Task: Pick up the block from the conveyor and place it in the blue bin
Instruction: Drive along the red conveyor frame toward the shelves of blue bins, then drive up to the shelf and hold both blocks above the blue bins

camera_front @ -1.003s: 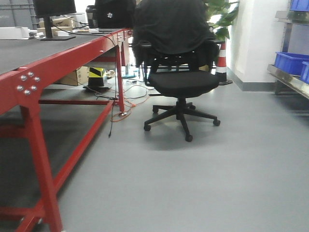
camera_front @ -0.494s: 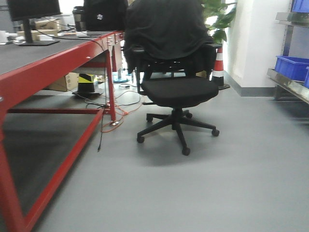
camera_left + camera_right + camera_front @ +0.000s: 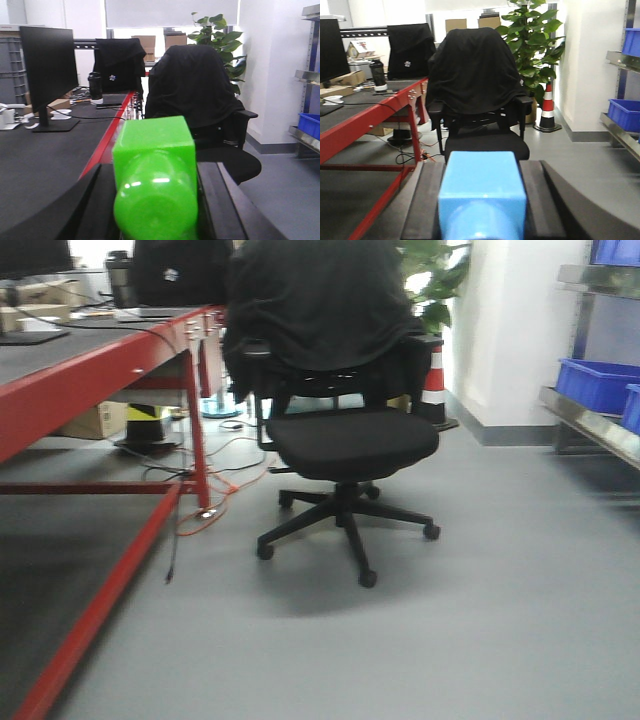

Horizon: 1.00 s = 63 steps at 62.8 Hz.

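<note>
Pointing level, left tool (image 3: 155, 169) clamps green block (image 3: 153, 145).

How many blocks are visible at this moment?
2. A green block is clamped in the left gripper, seen from the left wrist; a blue block is clamped in the right gripper, seen from the right wrist. Others may lie out of view.

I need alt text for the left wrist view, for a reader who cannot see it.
A green block, held in the left gripper, fills the foreground. Behind are the conveyor, a monitor and a jacket-draped chair.
</note>
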Each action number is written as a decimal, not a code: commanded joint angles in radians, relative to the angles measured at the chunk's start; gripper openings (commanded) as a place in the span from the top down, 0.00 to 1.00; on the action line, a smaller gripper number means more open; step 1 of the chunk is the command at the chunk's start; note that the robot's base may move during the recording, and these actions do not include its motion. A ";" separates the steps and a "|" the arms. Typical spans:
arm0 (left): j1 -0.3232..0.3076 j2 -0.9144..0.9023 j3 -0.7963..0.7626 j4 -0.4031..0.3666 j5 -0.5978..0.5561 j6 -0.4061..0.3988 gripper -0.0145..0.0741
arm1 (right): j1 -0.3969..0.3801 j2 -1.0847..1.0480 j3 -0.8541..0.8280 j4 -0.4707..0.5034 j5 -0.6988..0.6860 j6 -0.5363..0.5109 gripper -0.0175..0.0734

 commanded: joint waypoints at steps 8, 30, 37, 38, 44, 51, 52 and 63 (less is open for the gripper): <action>-0.006 -0.002 0.000 -0.007 -0.015 -0.004 0.96 | -0.002 -0.004 0.001 -0.003 -0.026 -0.001 0.99; -0.006 -0.002 0.000 -0.007 -0.015 -0.004 0.96 | -0.002 -0.004 0.001 -0.003 -0.026 -0.001 0.99; -0.006 -0.002 0.000 -0.007 -0.015 -0.004 0.96 | -0.002 -0.004 0.001 -0.003 -0.026 -0.001 0.99; -0.006 -0.002 0.000 -0.007 -0.015 -0.004 0.96 | -0.002 -0.004 0.001 -0.003 -0.026 -0.001 0.99; -0.006 -0.002 0.000 -0.007 -0.015 -0.004 0.96 | -0.002 -0.004 0.001 -0.003 -0.026 -0.001 0.99; -0.006 -0.002 0.000 -0.007 -0.015 -0.004 0.96 | -0.002 -0.004 0.001 -0.003 -0.026 -0.001 0.99; -0.006 -0.002 0.000 -0.007 -0.015 -0.004 0.96 | -0.002 -0.004 0.001 -0.003 -0.026 -0.001 0.99; -0.006 -0.002 0.000 -0.007 -0.015 -0.004 0.96 | -0.002 -0.004 0.001 -0.003 -0.028 -0.001 0.99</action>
